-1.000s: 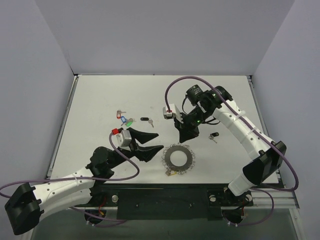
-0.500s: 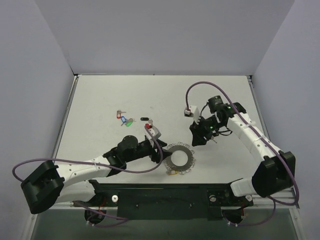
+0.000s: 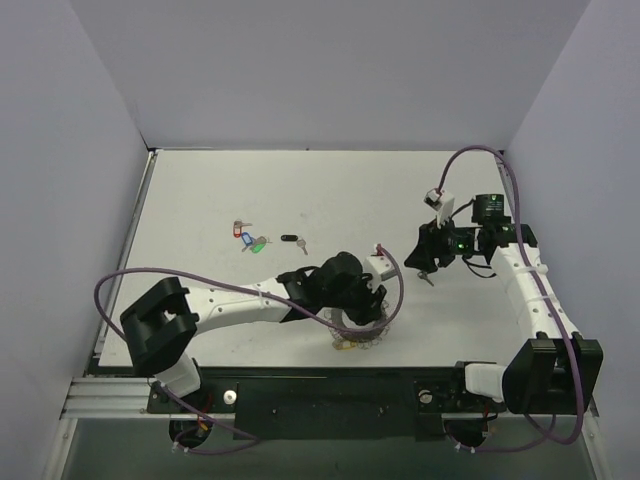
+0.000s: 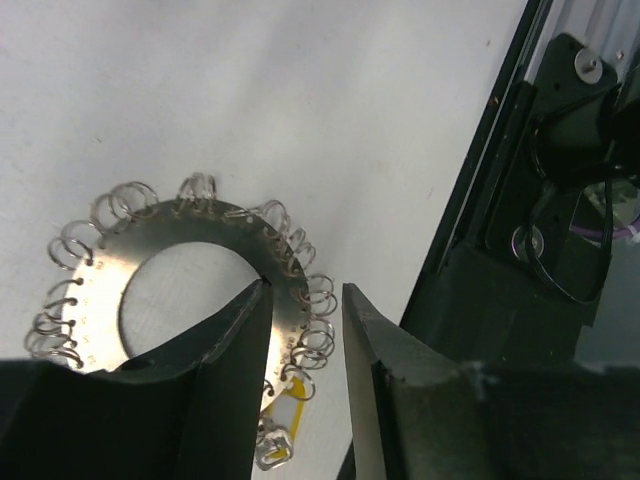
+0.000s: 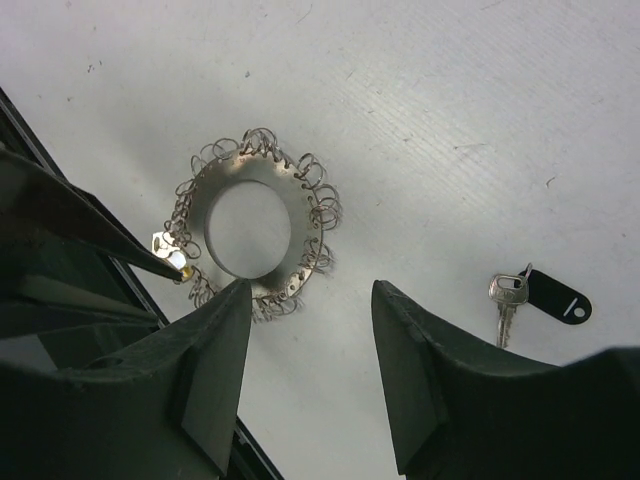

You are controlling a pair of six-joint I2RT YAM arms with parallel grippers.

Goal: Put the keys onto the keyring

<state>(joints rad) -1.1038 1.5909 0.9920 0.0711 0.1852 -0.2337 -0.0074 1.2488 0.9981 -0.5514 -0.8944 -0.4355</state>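
The keyring (image 4: 190, 255) is a flat silver ring fringed with small wire loops, lying on the white table. A key with a yellow tag (image 4: 285, 412) hangs from one loop. My left gripper (image 4: 305, 292) is open, and its jaws hover well above the keyring's right rim. From above, the left gripper (image 3: 362, 300) covers most of the keyring (image 3: 372, 333). My right gripper (image 5: 312, 290) is open and empty above bare table, between the keyring (image 5: 305, 225) and a black-tagged key (image 5: 555, 300). That gripper (image 3: 425, 264) hangs beside the same key (image 3: 429, 276).
Loose keys lie at the left middle of the table: red and blue tags (image 3: 240, 231), a green tag (image 3: 258, 244) and a black tag (image 3: 292, 239). The table's black front rail (image 4: 470, 250) runs close to the keyring. The left arm's purple cable (image 3: 150, 275) loops over the table.
The left arm swung right over the keyring and its jaws narrowed above the rim. The right gripper pulled back to the right and went from shut to open.
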